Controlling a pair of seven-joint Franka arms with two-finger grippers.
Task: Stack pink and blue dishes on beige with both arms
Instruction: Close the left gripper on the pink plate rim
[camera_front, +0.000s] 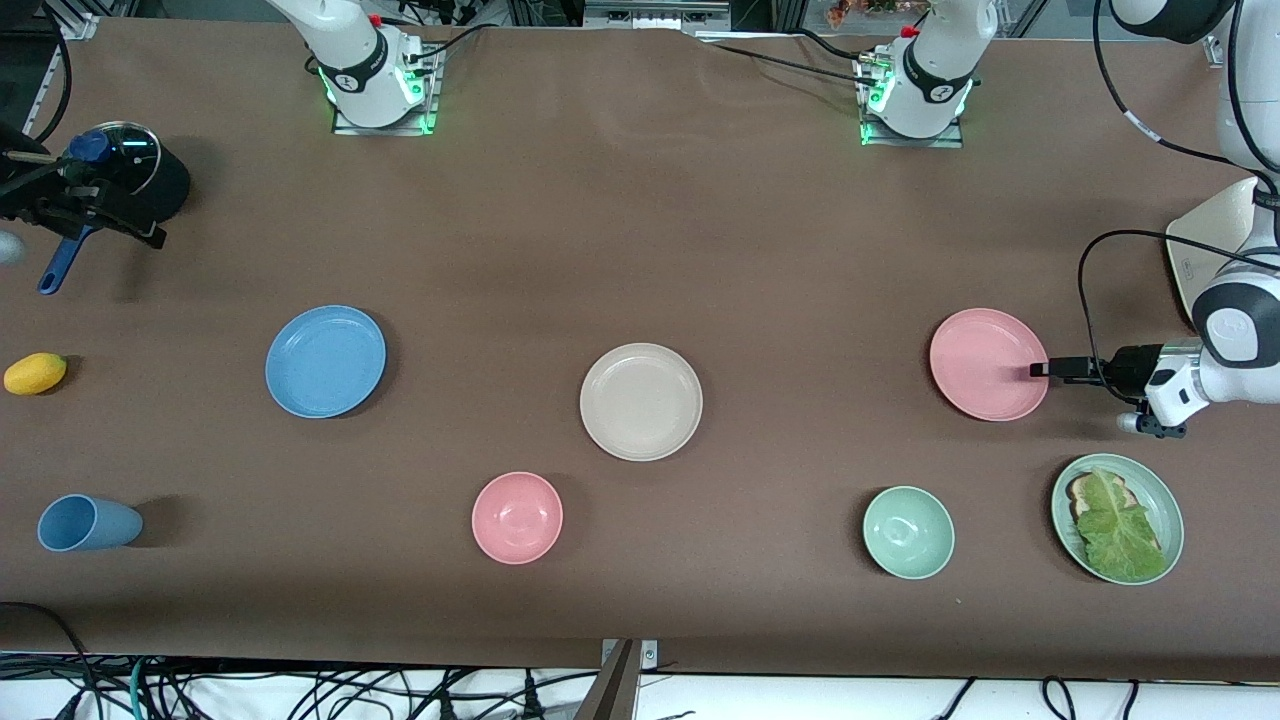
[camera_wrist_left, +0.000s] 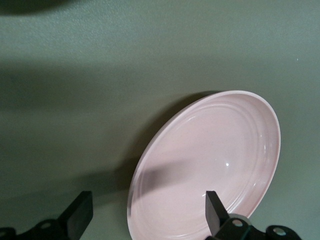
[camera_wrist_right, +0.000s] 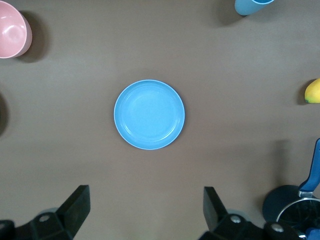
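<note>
Left tool gapes wide astride pink plate rim; right tool gapes wide, empty.

Bare table lies between the beige plate and both the blue plate and pink plate, so those paths are open. The pink bowl and green bowl sit nearer the front camera, clear of them. The left claw, open, seems to straddle the pink plate's rim. The lettuce plate lies close by.
</note>
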